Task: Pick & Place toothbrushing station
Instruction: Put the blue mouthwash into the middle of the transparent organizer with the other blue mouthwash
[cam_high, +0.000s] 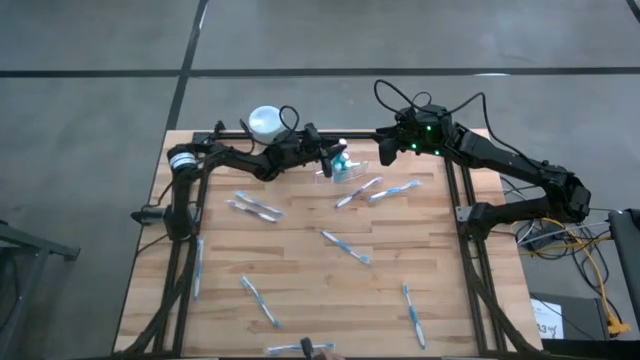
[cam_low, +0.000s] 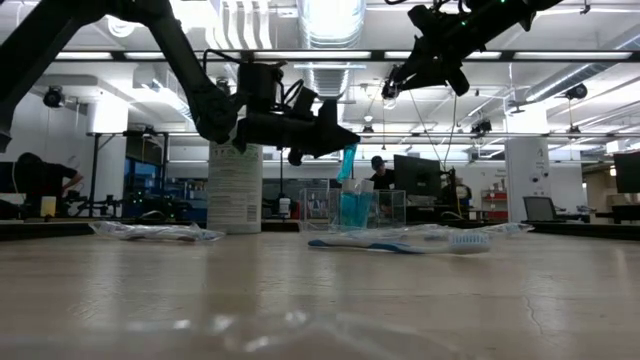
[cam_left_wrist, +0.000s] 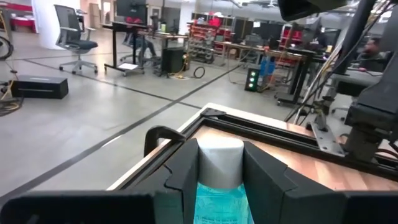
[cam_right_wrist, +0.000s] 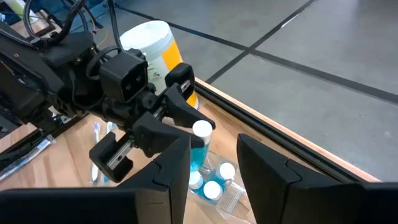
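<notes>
1. Toward the near edge and over the middle of the counter (cam_high: 300, 290), loose toothbrushes (cam_high: 346, 247) lie scattered, some of them close together. None of them touches the task's thing.
2. The toothbrushing station (cam_high: 352, 174) stands past the middle, close to the far edge. It is a small clear plastic holder, hard to make out against the wood. The right wrist view shows white-capped items standing in it.
3. It looks light, stiff and thin-walled, so I judge that a hard squeeze could crack it or make it spring out. The smooth plastic is probably slippery. Its contents stand loose, so tilting it may spill them.
4. The best hold seems to be across one upright wall near the rim, between the caps, with a gentle clamp. It should be kept level when lifted.
5. The left pincer (cam_high: 330, 160) hangs just above the station, clenched on a blue tube (cam_low: 347, 160) with a white cap. The tube hangs over the holder, and I cannot tell whether it touches the rim.
6. The right pincer (cam_high: 384, 148) hovers higher, just beyond the station toward the far right corner. Its fingers are released, with nothing between them.
7. A white cylinder (cam_high: 265, 122) stands at the far edge, behind the left arm.
</notes>
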